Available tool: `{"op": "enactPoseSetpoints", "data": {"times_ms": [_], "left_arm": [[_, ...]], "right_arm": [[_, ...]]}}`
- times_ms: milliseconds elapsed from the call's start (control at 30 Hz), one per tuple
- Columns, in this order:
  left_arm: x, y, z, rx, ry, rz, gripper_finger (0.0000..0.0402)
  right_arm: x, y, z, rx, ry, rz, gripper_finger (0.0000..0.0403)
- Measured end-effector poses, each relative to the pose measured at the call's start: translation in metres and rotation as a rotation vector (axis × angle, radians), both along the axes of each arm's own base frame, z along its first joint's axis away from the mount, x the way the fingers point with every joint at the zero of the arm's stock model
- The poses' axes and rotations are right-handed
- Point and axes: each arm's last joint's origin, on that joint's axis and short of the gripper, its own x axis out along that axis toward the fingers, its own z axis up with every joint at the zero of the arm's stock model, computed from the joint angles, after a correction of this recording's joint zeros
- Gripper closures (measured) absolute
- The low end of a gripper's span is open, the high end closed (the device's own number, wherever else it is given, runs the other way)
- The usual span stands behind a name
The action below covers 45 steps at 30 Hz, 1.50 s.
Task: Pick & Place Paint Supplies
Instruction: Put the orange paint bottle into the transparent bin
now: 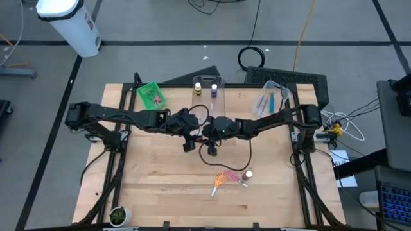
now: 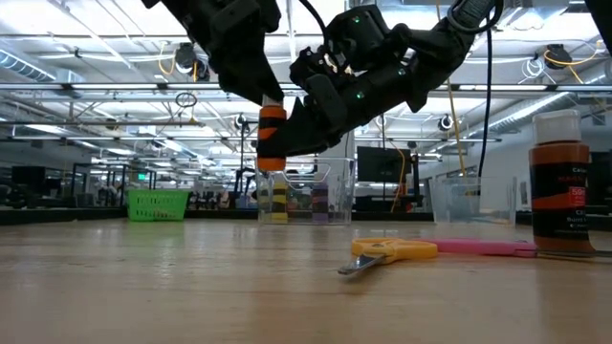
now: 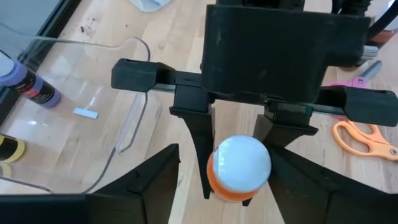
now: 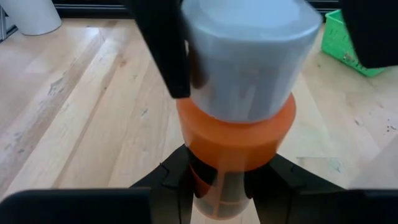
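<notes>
1. Orange paint bottle (image 3: 239,167) in the air above mid-bench, upright, white cap up, caught between both arms; looks like a hand-to-hand pass.
2. Right hand (image 4: 224,168) clenched on the bottle's lower body, carrying all the weight; low grip leaves the cap end free for the other hand.
3. Left hand (image 3: 224,155) straddling the cap end, fingers either side with a gap showing, not gripping; released, probably about to take over.
4. Likely reason for the pass: clear tub (image 1: 209,90) at the mid back edge already holds a yellow and a purple bottle, so probably the drop spot, approached from the left arm's side.
5. Scissors (image 1: 219,181) with orange handles flat on the bench toward the front edge, untouched.
6. Dark red bottle (image 2: 561,186) standing upright just beside the scissors, with a pink item lying there too; both waiting.
7. Green bin (image 1: 151,95) near the back left corner, second tub (image 1: 270,99) with brushes near the back right; neither in play.
8. Risk: bottle tilting or dropping if the right lets go before the left clamps.
</notes>
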Motion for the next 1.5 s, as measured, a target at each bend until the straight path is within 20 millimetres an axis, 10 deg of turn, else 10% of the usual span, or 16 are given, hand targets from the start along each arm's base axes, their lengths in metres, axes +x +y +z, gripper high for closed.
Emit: {"op": "enactPoseSetpoints", "data": {"times_ms": [333, 833, 1233, 1500], "left_arm": [[0.0, -0.002, 0.0, -0.032, 0.001, -0.033, 0.0281], [0.0, -0.005, 0.003, 0.077, 0.006, -0.049, 0.0256], [-0.006, 0.003, 0.079, 0.175, -0.143, -0.065, 0.0289], [-0.006, 0.009, 0.102, 0.192, -0.223, -0.051, 0.0289]], "right_arm": [[0.0, 0.0, 0.0, 0.007, 0.0, -0.003, 0.0278], [-0.002, -0.001, 0.003, 0.002, 0.015, -0.006, 0.0271], [-0.033, -0.01, 0.062, 0.026, 0.023, -0.05, 0.027], [-0.063, -0.007, 0.062, 0.049, 0.007, -0.063, 0.027]]}}
